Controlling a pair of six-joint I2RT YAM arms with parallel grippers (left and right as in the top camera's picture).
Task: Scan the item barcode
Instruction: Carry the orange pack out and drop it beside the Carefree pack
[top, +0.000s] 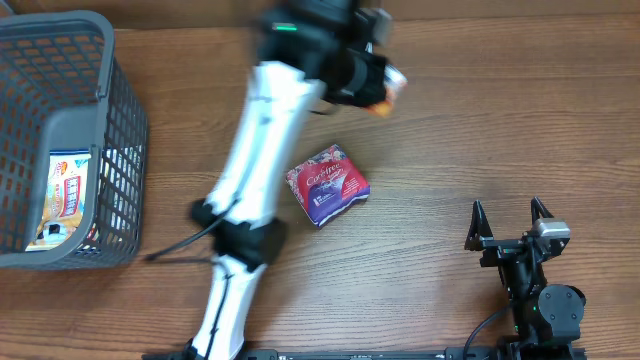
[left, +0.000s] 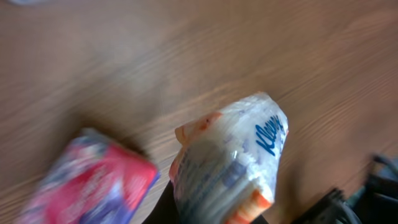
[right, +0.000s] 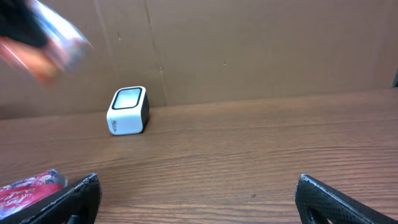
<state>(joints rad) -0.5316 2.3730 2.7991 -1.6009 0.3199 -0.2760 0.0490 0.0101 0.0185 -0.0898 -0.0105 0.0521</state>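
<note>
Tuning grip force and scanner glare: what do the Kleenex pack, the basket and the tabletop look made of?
Kleenex pack: thin clear plastic film, glossy, going by the crinkles and bright highlights; contents probably soft.
Basket: grey moulded plastic, matte, with open lattice walls.
Tabletop: brown wood-grain surface, low sheen; cannot tell solid wood from laminate.

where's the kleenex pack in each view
Overhead: Kleenex pack at the top, just right of centre.
Left wrist: Kleenex pack lower centre, close up.
Right wrist: Kleenex pack top left corner, blurred.
Shared landmark: red and purple Carefree pack.
</note>
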